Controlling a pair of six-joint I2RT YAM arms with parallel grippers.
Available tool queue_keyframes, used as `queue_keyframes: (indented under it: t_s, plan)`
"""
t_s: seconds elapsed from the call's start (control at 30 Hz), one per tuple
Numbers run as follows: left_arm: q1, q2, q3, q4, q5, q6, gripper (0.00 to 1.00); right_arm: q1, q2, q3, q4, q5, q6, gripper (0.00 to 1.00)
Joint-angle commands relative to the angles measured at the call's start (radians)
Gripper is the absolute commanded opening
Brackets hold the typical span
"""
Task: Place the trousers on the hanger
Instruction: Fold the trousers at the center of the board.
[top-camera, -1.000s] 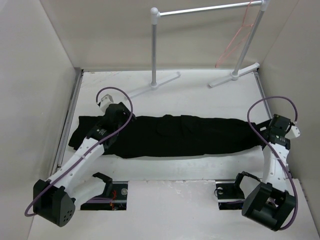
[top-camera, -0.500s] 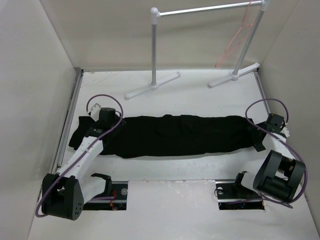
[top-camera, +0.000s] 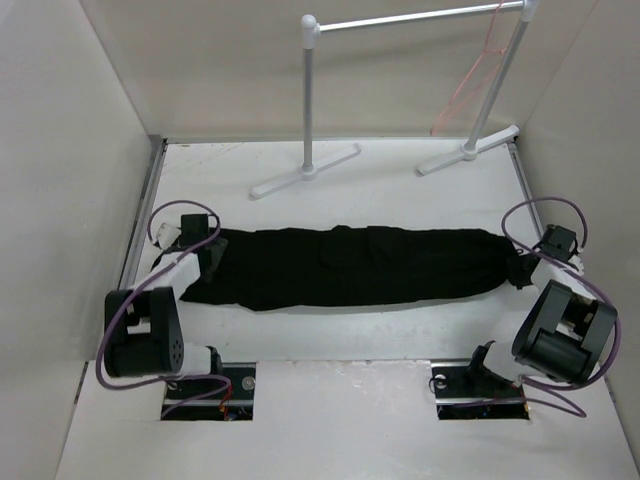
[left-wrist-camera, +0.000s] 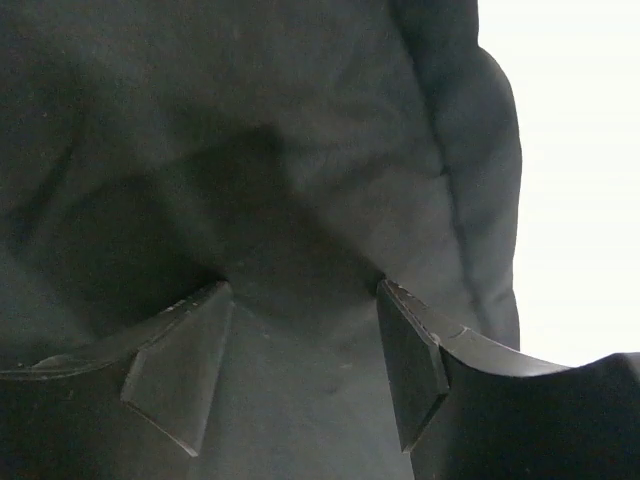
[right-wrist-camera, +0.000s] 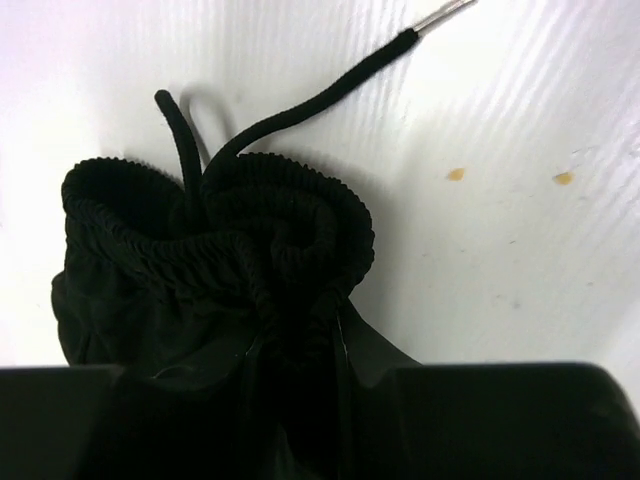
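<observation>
– White table (top-camera: 400, 335), pale walls (top-camera: 60, 150) around it. Where are the trousers (top-camera: 360, 265)?
– Flat across the middle, stretched from 9 o'clock to 3 o'clock. The hanger (top-camera: 465, 85) hangs well apart from them, at 1 o'clock, on the rack (top-camera: 310, 95) at the far side.
– And the grippers?
– The left gripper (left-wrist-camera: 300, 330) is low at the 9 o'clock end — its fingers stand apart, with black cloth lying between them, not pinched. The right gripper (right-wrist-camera: 298, 350) is at the 3 o'clock end — narrow, fingers pressed onto the bunched waistband (right-wrist-camera: 220, 210). The drawstring (right-wrist-camera: 310, 100) lies loose on the table beyond it.
</observation>
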Motion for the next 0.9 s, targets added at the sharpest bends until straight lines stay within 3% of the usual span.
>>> queue_keyframes:
  t_s: [0.0,0.27,0.4,0.5,0.67,0.87]
  plan:
    - [0.009,0.159,0.051,0.086,0.048,-0.04,0.59,-0.052,-0.031,0.03,0.044,0.039,-0.002,0.13]
    - [-0.189,0.305,0.272,0.05,-0.001,-0.046,0.63,-0.092,-0.188,0.149,-0.022,0.095,0.016,0.11]
    - [-0.197,0.189,0.234,-0.01,-0.004,-0.034,0.72,-0.084,-0.292,0.252,-0.104,0.118,-0.005,0.12]
    - [-0.134,0.046,0.191,-0.082,-0.006,0.015,0.79,-0.05,-0.373,0.319,-0.151,0.117,-0.037,0.12]
    - [-0.054,-0.183,0.218,-0.191,-0.001,0.15,0.82,0.147,-0.473,0.372,-0.214,0.128,-0.109,0.12]
    - [-0.041,-0.336,0.277,-0.293,0.025,0.195,0.82,0.472,-0.556,0.404,-0.305,0.223,-0.12,0.12]
